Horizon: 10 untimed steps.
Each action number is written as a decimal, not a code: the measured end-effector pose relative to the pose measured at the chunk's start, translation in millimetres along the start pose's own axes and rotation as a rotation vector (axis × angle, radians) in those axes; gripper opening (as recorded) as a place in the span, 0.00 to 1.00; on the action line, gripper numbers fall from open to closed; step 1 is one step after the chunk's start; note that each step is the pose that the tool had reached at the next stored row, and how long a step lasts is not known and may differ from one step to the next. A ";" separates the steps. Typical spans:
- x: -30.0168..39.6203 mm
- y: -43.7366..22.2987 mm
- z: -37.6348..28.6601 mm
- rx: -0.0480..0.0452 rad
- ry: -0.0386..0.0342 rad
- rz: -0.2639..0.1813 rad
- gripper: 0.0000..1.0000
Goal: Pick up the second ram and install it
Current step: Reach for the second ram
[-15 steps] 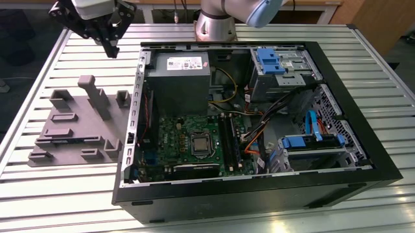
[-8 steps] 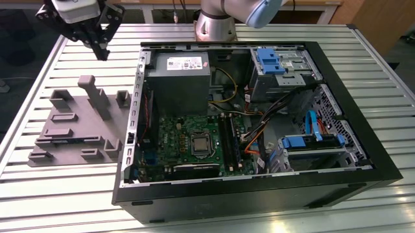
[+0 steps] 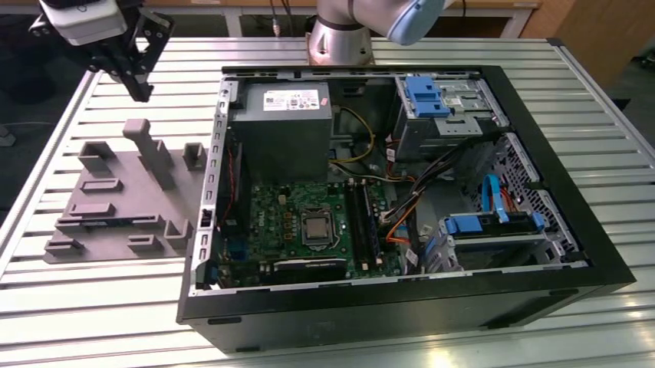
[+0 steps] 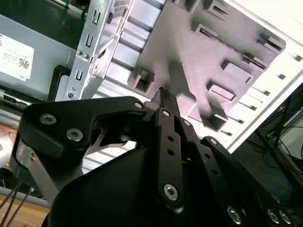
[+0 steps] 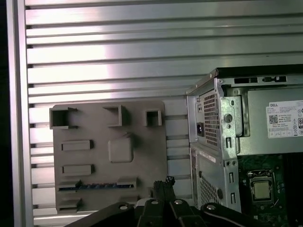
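Note:
The second ram (image 3: 115, 222) is a thin dark strip lying on edge in a slot of the grey holder plate (image 3: 128, 180), on the side of the plate nearer the exterior view's bottom. In the first wrist view the ram (image 5: 94, 186) spans two low brackets of the plate (image 5: 94, 127). My gripper (image 3: 140, 92) hangs high above the plate's side near the computer case, well apart from the ram. Its black fingers (image 5: 163, 182) are pressed together with nothing between them, as the second wrist view also shows at the gripper (image 4: 163, 93).
An open computer case (image 3: 409, 310) lies to the exterior view's right of the plate, with a green motherboard (image 3: 291, 211), long black memory slots (image 3: 360, 222), a grey power supply (image 3: 278, 126) and blue drive bays (image 3: 425, 96). The table (image 3: 103, 299) is ribbed metal.

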<state>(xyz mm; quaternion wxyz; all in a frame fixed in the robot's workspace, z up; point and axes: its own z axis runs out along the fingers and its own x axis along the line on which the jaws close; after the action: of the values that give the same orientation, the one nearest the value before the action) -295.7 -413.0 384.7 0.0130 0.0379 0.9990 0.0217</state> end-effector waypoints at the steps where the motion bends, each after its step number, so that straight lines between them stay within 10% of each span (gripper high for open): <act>1: 0.8 -0.1 0.0 0.0000 0.0001 0.000 0.11; 10: 3.0 -0.3 -0.1 0.0001 0.0001 0.000 0.11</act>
<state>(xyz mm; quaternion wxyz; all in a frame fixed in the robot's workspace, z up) -298.7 -413.1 384.8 0.0129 0.0379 0.9990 0.0217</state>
